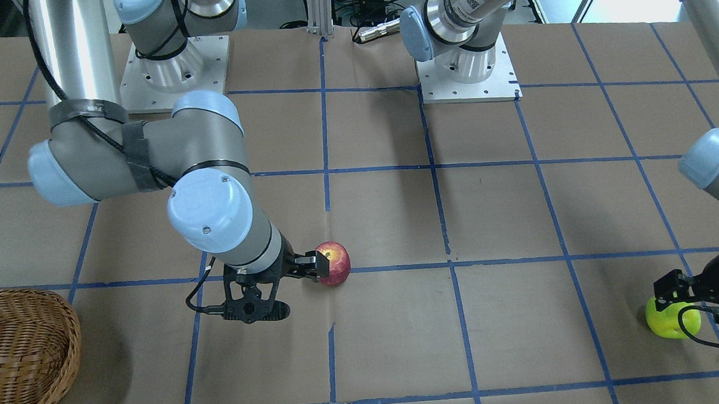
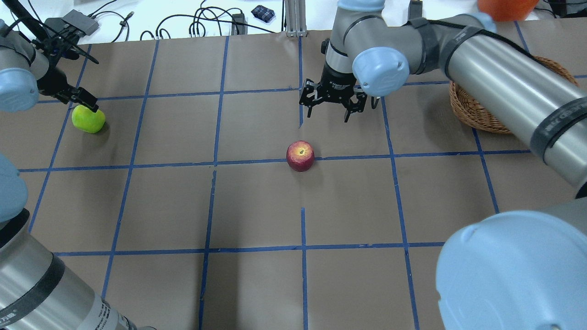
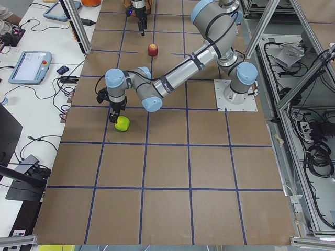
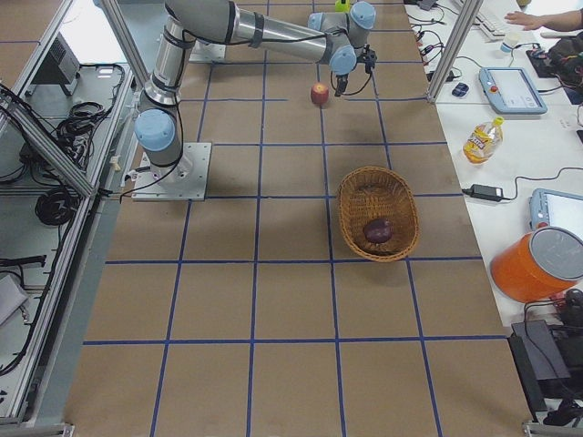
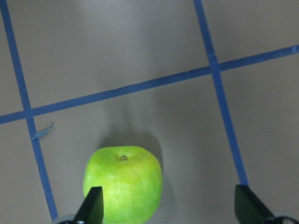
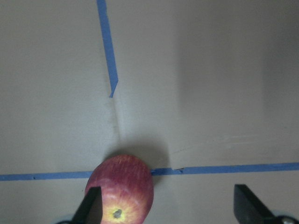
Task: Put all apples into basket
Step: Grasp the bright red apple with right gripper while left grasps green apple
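Red-yellow round apple [image 2: 300,156] sits stem-up on blue tape [image 2: 257,161] mid-table. Yellow-green apple [image 2: 88,118] sits stem-up by the left gripper [image 5: 169,203]. Dark maroon apple [image 4: 378,229] lies in brown wicker basket [image 4: 342,214]. Left gripper and right gripper [image 2: 329,114] are spread wide, empty.

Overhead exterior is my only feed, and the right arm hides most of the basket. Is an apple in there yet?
Observer: Yes. The exterior right view shows the dark maroon apple lying inside the basket.
Operator: And the alignment on the left?
Observer: Off centre. In the left wrist view the left gripper is open, and the green apple sits to one side, near one of its fingers.
Operator: What about the right?
Observer: Much the same. In the right wrist view the right gripper is open, and the red apple lies off toward one finger rather than midway.
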